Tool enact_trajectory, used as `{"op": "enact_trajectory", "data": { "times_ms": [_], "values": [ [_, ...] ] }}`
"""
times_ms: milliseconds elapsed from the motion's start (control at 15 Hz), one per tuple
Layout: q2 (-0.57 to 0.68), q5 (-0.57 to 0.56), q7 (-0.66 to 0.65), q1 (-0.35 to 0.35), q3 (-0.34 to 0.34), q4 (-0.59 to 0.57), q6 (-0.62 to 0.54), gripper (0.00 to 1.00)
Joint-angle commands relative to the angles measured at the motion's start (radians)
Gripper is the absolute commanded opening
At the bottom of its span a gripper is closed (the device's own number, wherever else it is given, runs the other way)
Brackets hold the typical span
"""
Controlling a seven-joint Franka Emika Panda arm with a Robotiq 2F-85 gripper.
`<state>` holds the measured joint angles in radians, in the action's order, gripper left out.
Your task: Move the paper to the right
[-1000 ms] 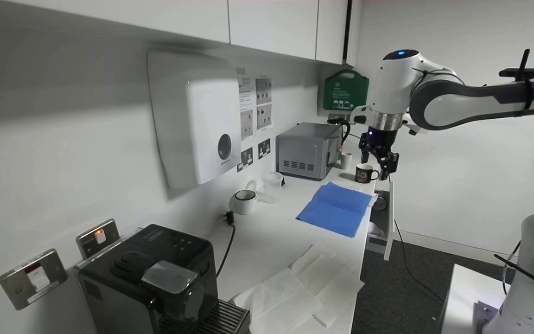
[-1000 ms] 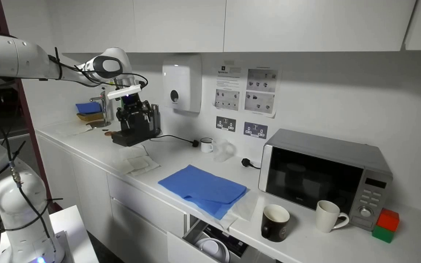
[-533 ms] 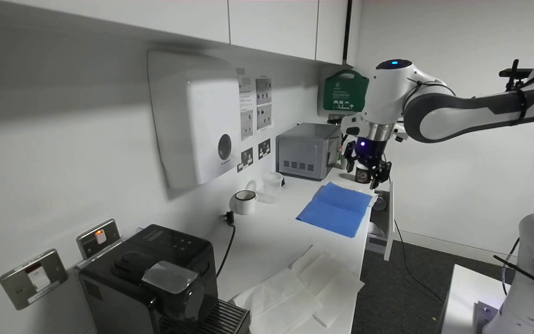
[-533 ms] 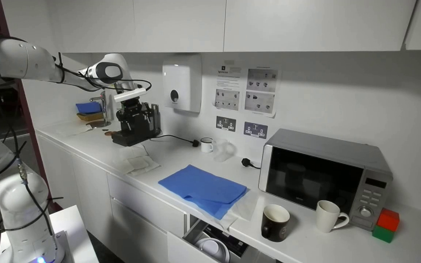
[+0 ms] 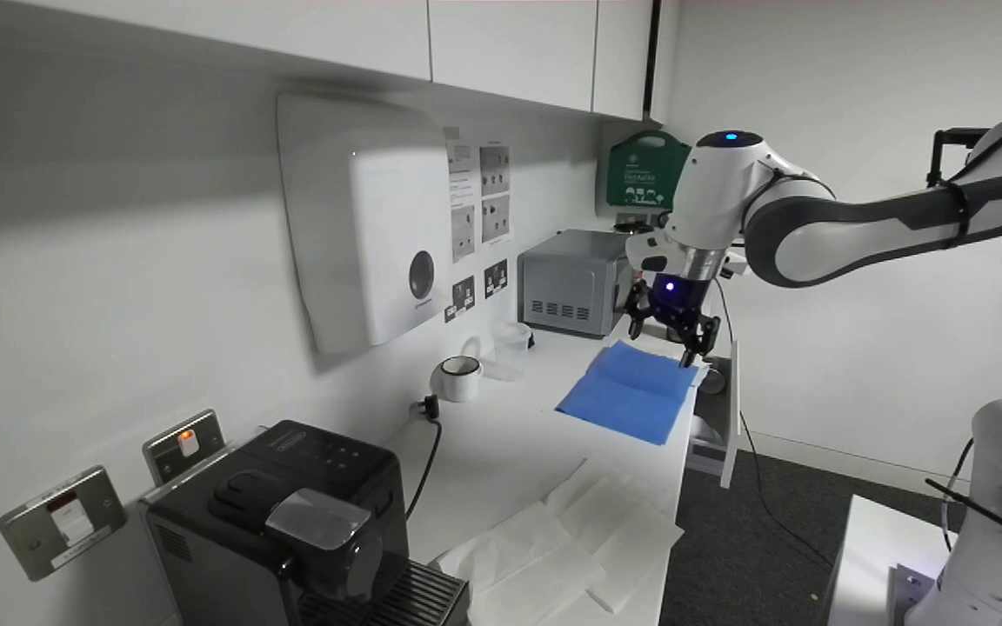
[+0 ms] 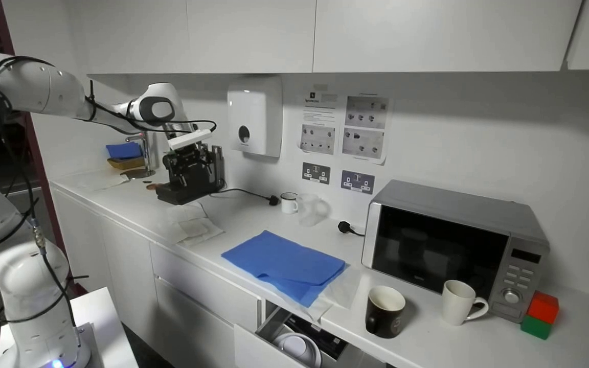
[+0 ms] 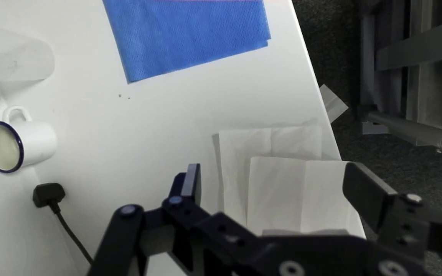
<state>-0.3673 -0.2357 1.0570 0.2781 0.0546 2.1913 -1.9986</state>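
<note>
White paper sheets (image 5: pixel 571 539) lie loose and overlapping near the counter's front edge, beside the coffee machine. They also show in an exterior view (image 6: pixel 195 230) and in the wrist view (image 7: pixel 278 195). A blue sheet (image 5: pixel 631 391) lies farther along the counter; it shows too in an exterior view (image 6: pixel 284 260) and the wrist view (image 7: pixel 190 34). More white paper (image 6: pixel 345 289) sticks out from under it. My gripper (image 7: pixel 276 182) is open and empty, above the counter and apart from the sheets. In the wrist view the white sheets appear between its fingers. It also shows in an exterior view (image 5: pixel 660 348).
A black coffee machine (image 5: pixel 292 522), an enamel mug (image 7: pixel 37 142), a clear plastic container (image 7: pixel 21 57) and a plug (image 7: pixel 48 193) are on the counter. A microwave (image 6: pixel 453 245), dark mug (image 6: pixel 385 312), white mug (image 6: pixel 458 304) and open drawer (image 6: pixel 269 347) are at the other end.
My gripper has moved down toward the counter, and leftward in an exterior view, staying open. The white sheets and the blue sheet have not moved.
</note>
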Motion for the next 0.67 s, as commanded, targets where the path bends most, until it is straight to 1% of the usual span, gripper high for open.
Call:
{"op": "enact_trajectory", "data": {
  "times_ms": [0,267,600],
  "values": [
    [0.000,0.008,0.007,-0.020,0.018,-0.002,0.001,1.00],
    [0.013,0.024,-0.018,-0.015,0.021,-0.012,-0.007,1.00],
    [0.078,0.078,-0.144,-0.001,0.071,-0.023,-0.027,1.00]
  ]
}}
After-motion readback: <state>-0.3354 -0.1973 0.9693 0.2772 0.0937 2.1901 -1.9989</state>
